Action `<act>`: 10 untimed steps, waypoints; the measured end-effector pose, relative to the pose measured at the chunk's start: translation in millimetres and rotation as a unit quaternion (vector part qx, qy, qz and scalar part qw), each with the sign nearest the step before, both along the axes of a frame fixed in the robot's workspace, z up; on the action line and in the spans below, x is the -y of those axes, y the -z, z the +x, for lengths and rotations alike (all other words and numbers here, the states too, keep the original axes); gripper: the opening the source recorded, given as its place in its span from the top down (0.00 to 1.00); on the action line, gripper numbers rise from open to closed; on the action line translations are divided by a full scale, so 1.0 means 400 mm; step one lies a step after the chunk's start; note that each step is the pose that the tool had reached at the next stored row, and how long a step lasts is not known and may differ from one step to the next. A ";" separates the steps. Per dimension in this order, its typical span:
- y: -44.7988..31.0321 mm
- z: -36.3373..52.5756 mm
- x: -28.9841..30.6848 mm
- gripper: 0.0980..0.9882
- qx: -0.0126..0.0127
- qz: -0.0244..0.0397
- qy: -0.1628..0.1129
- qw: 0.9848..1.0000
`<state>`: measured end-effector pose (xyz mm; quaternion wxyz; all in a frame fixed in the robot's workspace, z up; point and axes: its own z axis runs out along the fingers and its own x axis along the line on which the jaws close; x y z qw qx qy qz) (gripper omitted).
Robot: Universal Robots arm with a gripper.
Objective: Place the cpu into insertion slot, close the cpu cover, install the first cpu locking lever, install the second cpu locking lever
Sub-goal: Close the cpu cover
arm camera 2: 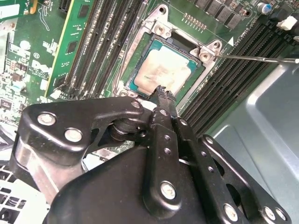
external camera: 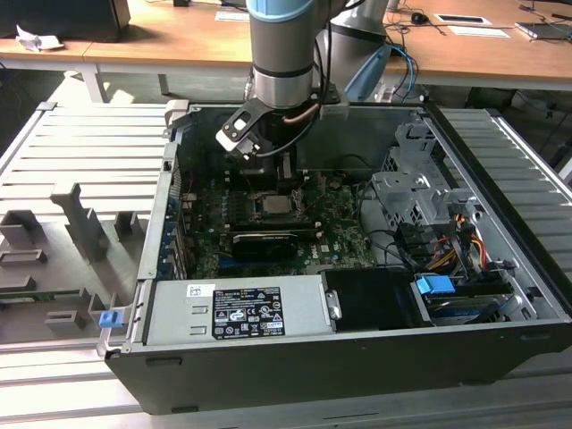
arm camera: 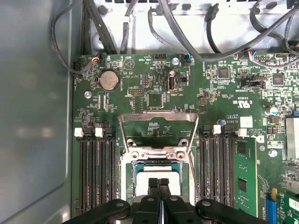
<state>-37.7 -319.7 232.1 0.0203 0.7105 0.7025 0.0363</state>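
The cpu [arm camera 2: 164, 70] lies silvery face up inside the insertion slot [arm camera 2: 135, 59] on the green board; the exterior view shows the cpu [external camera: 273, 205] under the arm. My gripper [arm camera 2: 162, 93] is shut, and I see nothing between its black fingers. Its tips hover just over the cpu's near edge, with my gripper [arm camera: 159, 181] seen from above in the first wrist view and my gripper [external camera: 284, 172] low inside the case. The cpu cover [arm camera: 159, 116] stands swung back from the slot, the board visible through its window. A thin locking lever [arm camera 2: 257, 59] juts out free beside the slot.
Black memory slots [arm camera: 96, 172] flank the slot on both sides. A long black card [external camera: 264, 241] lies in front of it, and a grey power supply [external camera: 241, 308] fills the case front. Cables [arm camera: 187, 28] and the metal case wall [arm camera: 32, 116] crowd the far end.
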 end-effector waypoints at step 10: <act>-0.013 0.000 0.000 0.99 0.000 0.000 0.000 1.000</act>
